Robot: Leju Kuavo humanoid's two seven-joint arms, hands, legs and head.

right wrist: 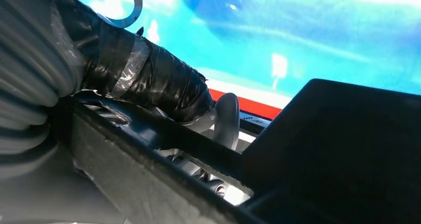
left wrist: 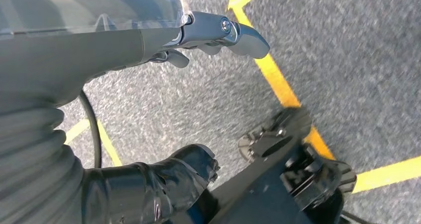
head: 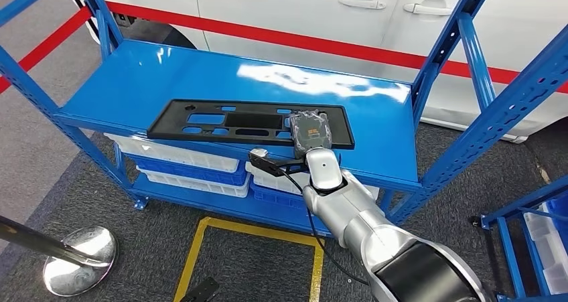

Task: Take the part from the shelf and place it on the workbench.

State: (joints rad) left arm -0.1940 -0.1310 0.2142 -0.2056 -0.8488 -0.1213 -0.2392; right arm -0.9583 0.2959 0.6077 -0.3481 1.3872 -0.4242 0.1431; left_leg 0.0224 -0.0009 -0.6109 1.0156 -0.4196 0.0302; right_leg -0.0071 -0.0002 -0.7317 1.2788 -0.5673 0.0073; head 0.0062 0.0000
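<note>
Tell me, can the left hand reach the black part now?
Probably not: the left hand hangs over grey floor, while the black part is held above the shelf by the right hand.

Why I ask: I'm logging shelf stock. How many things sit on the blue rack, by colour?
Black: 0, the long plastic panel is held in the right hand
White: 3 bins below
Blue: 2 bins below
Total: 5

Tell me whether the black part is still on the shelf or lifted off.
Lifted off: the black part is held above the blue shelf, with the right robot hand at its near edge.
</note>
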